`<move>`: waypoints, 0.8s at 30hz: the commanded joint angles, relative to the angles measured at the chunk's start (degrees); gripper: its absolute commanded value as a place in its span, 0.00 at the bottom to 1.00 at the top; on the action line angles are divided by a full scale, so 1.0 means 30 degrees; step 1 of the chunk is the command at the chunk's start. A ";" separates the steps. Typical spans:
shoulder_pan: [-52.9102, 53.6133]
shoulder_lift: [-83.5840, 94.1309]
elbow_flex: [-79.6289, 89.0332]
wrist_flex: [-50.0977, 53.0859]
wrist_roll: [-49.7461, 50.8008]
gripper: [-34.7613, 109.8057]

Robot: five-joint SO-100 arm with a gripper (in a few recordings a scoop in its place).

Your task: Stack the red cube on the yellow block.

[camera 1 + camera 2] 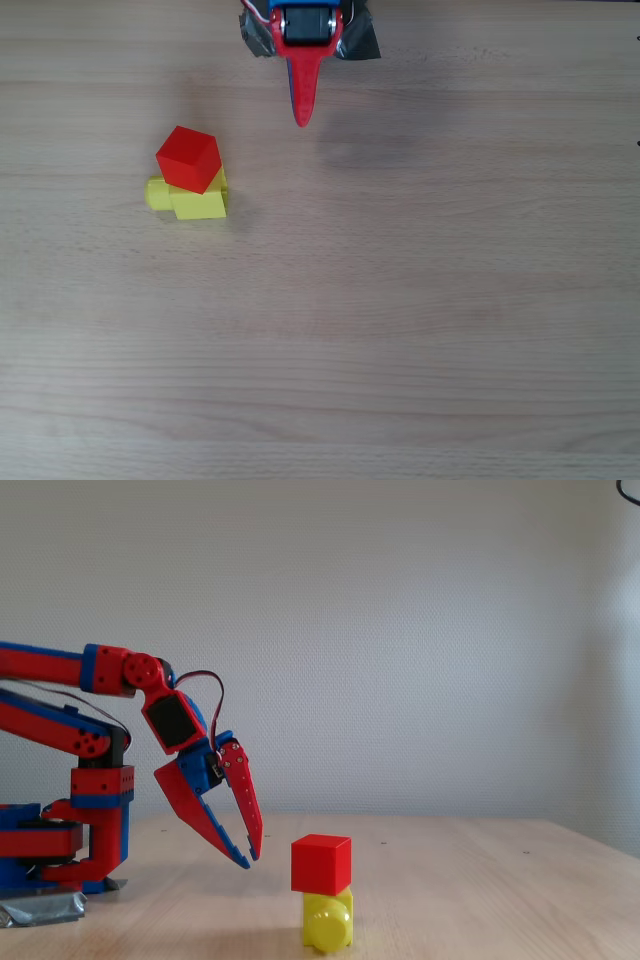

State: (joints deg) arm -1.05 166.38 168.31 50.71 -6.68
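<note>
Red cube [187, 157] sits on top of the yellow block [198, 203], and in the overhead view the pair stands in the left half of the wooden surface [420, 320], nearer the far edge than the near one. The cube is turned at an angle to the block beneath it and overhangs it a little toward the far left, while the block's round stud pokes out to the left. In the fixed view the red cube [321, 864] rests flat on the yellow block [328, 922], with the stud facing the camera. Further right in the overhead view, the end effector [302, 118] hangs by the far edge, its red pointed finger aimed toward the near side, well apart from the stack. In the fixed view the end effector [250, 858] is empty, tips nearly together with a narrow gap, poised above the surface just left of the stack.
</note>
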 commanded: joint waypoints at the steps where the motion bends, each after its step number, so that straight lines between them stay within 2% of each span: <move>1: -0.0117 0.1992 0.0029 0.1465 -0.0234 0.24; 10: -0.0264 0.6357 0.0791 0.4600 -0.0469 0.24; 24: 0.0264 0.7676 0.0967 0.5479 -0.0117 0.24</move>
State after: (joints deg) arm -0.62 188.61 172.62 66.62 -6.68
